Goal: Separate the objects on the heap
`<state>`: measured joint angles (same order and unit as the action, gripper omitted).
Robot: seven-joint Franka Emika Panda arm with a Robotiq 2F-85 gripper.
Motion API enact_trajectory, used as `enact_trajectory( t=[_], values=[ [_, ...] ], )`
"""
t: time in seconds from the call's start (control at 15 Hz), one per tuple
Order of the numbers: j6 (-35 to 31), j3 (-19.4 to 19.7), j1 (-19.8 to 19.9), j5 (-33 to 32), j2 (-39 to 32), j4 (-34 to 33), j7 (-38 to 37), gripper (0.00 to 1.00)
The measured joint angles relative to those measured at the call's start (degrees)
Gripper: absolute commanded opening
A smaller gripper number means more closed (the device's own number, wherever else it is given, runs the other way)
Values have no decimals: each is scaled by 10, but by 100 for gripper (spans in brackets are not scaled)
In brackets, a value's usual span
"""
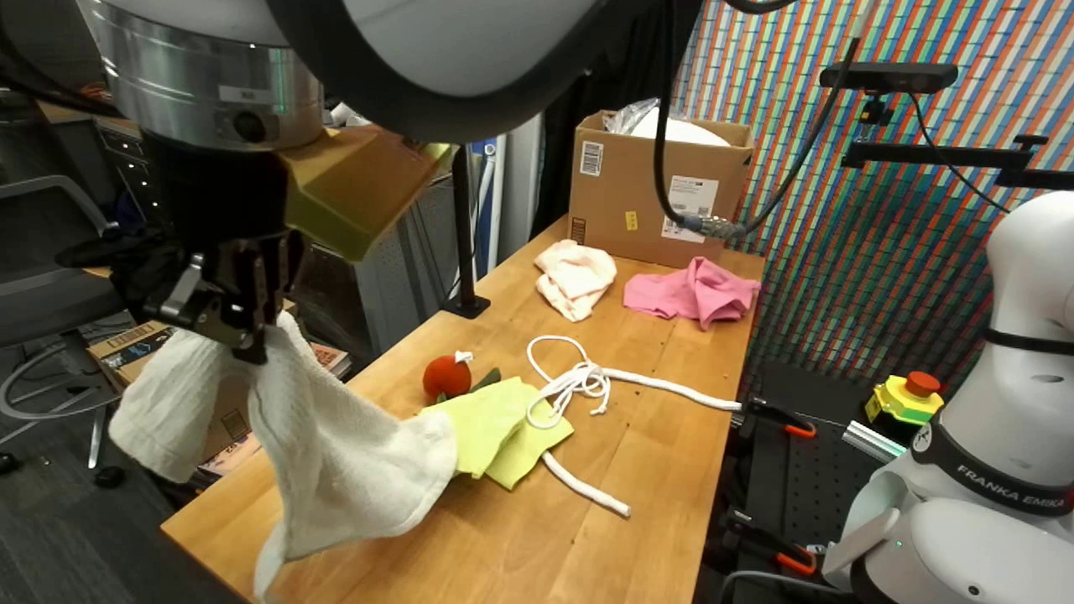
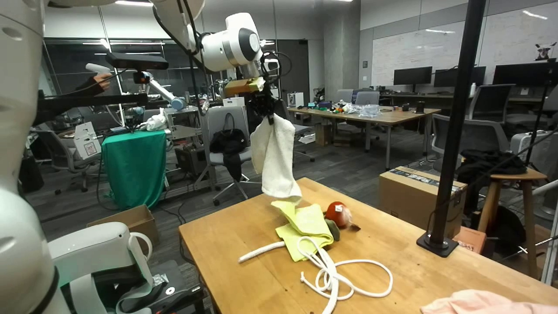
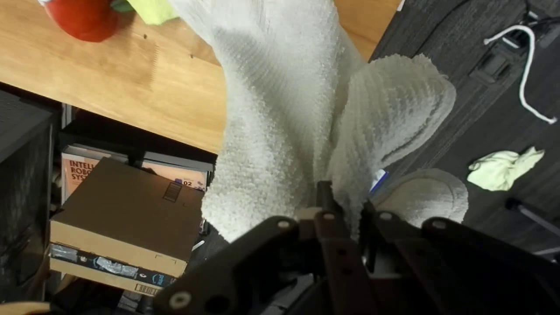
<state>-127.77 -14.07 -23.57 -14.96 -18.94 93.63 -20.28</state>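
Wrist view: gripper (image 3: 345,205), fingers clamped on bunched folds of a white towel (image 3: 280,109). Towel hangs from the grip; whether its lower end touches the yellow-green cloth (image 1: 478,419) cannot be told.

Progress, as judged: roughly midway.
Done: pink cloth (image 1: 692,292) and pale peach cloth (image 1: 576,277), apart from each other and well apart from the rest, near the cardboard box (image 1: 621,201) on the table (image 1: 654,470).
In hand: towel, raised, not yet set down.
Left: yellow-green cloth, white cord (image 1: 585,374) and red-and-green toy (image 1: 447,377), grouped on the table. Cord loops over the cloth, with another length emerging from beneath; toy just beside the cloth.

Materials:
Towel: looped pile, ribbed bands, rounded hem, limp.
Yellow-green cloth: thinner, folded in layers, clear corners.
Cord: round, thick, tangled in loose loops, ends straighter.
Pink cloth: matte, crumpled to a peak.
Peach cloth: loosely folded, soft creases.
Toy: round red body, dark green part, small white piece; fabric unclear.
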Motion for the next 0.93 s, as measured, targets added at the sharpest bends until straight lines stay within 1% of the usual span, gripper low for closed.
enact_trajectory(
  t=[0.47,0.67,0.93],
  values=[
    [-50,20,-26,-8,-49,-60,-54,5],
    [-75,44,-42,-32,-76,-81,-78,5],
    [-76,80,-61,-60,-120,-107,-93,5]
  ],
)
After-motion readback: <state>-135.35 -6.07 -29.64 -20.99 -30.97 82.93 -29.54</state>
